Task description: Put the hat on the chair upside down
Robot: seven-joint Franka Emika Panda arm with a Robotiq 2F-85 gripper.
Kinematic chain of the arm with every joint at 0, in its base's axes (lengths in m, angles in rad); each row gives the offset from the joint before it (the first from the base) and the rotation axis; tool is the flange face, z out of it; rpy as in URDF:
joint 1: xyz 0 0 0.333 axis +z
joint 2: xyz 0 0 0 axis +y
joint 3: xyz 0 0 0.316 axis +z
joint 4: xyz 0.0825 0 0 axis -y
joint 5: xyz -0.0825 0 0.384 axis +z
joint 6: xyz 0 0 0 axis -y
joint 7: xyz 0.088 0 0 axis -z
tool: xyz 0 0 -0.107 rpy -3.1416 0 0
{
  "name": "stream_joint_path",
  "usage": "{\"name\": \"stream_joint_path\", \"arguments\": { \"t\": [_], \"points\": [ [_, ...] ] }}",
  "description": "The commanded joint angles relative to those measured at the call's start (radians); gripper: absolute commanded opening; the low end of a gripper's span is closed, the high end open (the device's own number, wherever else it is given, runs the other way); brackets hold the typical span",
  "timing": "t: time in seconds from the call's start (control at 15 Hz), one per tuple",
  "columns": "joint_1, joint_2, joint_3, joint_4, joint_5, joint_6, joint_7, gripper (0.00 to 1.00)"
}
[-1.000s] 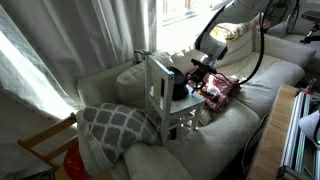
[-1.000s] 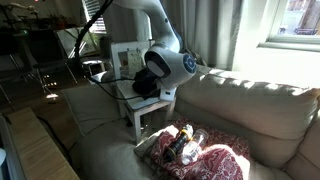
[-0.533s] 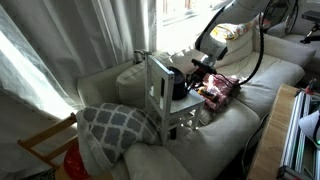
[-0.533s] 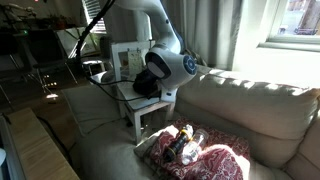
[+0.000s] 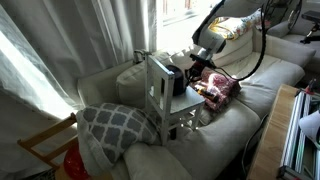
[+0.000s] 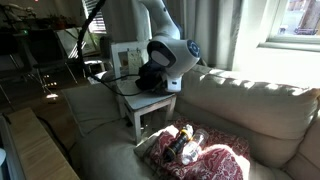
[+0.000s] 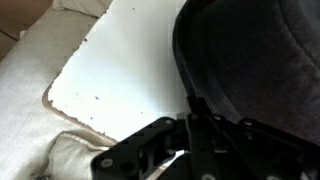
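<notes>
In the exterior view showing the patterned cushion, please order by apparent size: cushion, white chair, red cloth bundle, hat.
1-2. cushion and white chair: alike, and the cushion is nearer, so unranked.
3. red cloth bundle
4. hat

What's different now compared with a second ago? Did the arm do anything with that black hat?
The arm's wrist rose a little and shifted sideways above the chair. The gripper has now closed on the rim of the hat, which stays low over the white seat; no release is visible. The chair, the red cloth bundle and the patterned cushion have not moved.
</notes>
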Motion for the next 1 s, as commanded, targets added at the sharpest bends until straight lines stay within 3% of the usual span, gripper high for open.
{"name": "stream_joint_path", "arguments": {
  "t": [0.0,0.53,0.93],
  "points": [
    [0.086,-0.131,-0.049,-0.064,-0.185,0.001,0.066,0.01],
    [0.182,-0.358,-0.067,-0.081,-0.692,-0.009,0.23,0.01],
    [0.21,-0.419,-0.043,-0.068,-1.009,-0.037,0.219,0.01]
  ]
}}
